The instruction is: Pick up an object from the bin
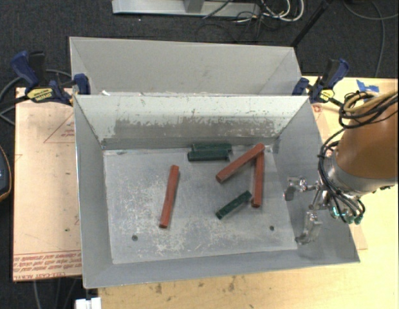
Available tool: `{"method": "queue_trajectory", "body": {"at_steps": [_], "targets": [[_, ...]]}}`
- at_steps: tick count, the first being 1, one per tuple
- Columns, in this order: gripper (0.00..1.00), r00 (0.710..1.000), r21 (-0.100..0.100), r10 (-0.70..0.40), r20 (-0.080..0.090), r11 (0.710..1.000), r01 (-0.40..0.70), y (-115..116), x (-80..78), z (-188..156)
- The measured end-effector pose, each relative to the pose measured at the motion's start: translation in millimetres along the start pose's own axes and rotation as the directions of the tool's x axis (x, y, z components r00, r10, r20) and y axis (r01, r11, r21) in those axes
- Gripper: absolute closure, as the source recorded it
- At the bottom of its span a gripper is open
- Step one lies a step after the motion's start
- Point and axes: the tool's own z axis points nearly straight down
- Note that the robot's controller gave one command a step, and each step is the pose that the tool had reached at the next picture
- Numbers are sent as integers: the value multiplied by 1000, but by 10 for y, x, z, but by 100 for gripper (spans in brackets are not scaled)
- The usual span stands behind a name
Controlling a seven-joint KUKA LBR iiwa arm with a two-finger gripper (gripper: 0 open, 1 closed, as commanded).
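Three reddish-brown bars [168,197], three dark-green blocks [210,152], scuffed metal bin [141,172]

Bin [199,237] floor: I see bare room along the whole front strip and the left part, where a lone red-brown stick [169,196] lies with free floor on both long sides. Back right is crowded: two dark green blocks lie side by side close under the back wall, while a slanted red-brown stick [240,163] and an upright red-brown stick [257,182] meet at their far ends, and a small dark green block [233,205] reaches up to the upright one's near end. The gripper [301,209], jaws spread, sits at the right sloped wall, with only a narrow bare lane between it and the upright stick.
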Motion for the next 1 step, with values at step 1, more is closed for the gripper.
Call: {"method": "queue_trajectory", "body": {"at_steps": [1], "targets": [[0,995,-3,-100,7,995,100,818,-594,791]]}}
